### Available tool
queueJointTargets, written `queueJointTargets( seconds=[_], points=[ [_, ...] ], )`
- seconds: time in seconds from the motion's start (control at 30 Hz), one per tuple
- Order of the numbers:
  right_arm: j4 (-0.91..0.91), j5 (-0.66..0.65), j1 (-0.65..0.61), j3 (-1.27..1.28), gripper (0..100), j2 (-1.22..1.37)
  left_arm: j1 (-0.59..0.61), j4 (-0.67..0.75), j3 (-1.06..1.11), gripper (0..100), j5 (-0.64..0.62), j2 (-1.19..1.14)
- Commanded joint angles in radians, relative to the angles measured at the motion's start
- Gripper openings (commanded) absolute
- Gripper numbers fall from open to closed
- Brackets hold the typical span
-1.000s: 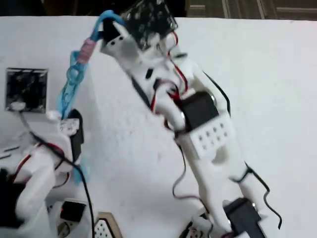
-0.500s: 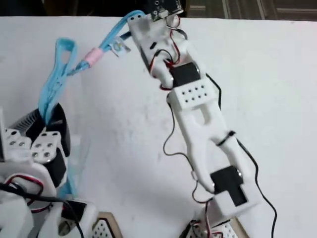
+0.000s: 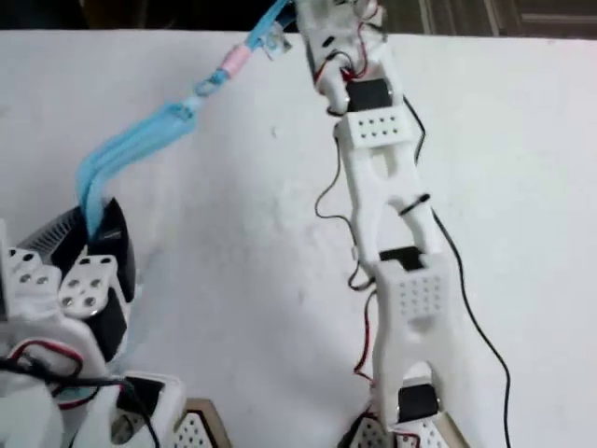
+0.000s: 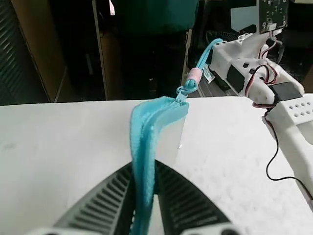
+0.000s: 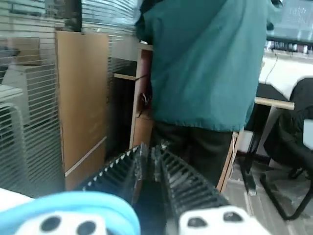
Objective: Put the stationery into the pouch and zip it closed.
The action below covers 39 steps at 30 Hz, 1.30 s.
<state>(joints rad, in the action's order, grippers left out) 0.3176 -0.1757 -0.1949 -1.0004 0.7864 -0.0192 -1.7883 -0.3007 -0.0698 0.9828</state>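
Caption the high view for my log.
Left gripper clamps the blue pouch; right gripper holds its zipper cord taut above the table.

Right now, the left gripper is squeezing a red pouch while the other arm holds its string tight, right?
Not quite. The pouch is blue, not red, as the left wrist view shows. The rest holds: the left gripper is squeezing it, and its string runs tight to the right gripper.

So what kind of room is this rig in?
Probably an office or lab: a white table for the arms, a wooden cabinet and blinds behind, plus a desk with an office chair.
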Motion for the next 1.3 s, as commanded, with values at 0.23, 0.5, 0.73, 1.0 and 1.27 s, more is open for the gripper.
queueJointTargets(
  seconds=[0.23, 0.5, 0.73, 1.0, 1.27],
  points=[
    [0.228, -0.071, 0.099, -0.528, 1.6, 0.303, -0.004, 0.000, -0.071, 2, 0.006, 0.061],
    [0.403, -0.072, 0.084, -0.661, 1.7, 0.268, -0.004, 0.002, -0.120, 2, 0.006, 0.054],
    [0.949, -0.180, -0.070, -0.655, 7.3, 0.061, 0.005, 0.006, -0.103, 2, 0.014, 0.053],
    [1.422, -0.183, -0.239, -0.666, 48.4, -0.136, 0.007, 0.097, 0.135, 2, 0.138, 0.059],
    [1.455, -0.176, -0.272, -0.666, 35.7, -0.357, 0.007, 0.325, 0.328, 2, 0.064, 0.051]
  ],
)
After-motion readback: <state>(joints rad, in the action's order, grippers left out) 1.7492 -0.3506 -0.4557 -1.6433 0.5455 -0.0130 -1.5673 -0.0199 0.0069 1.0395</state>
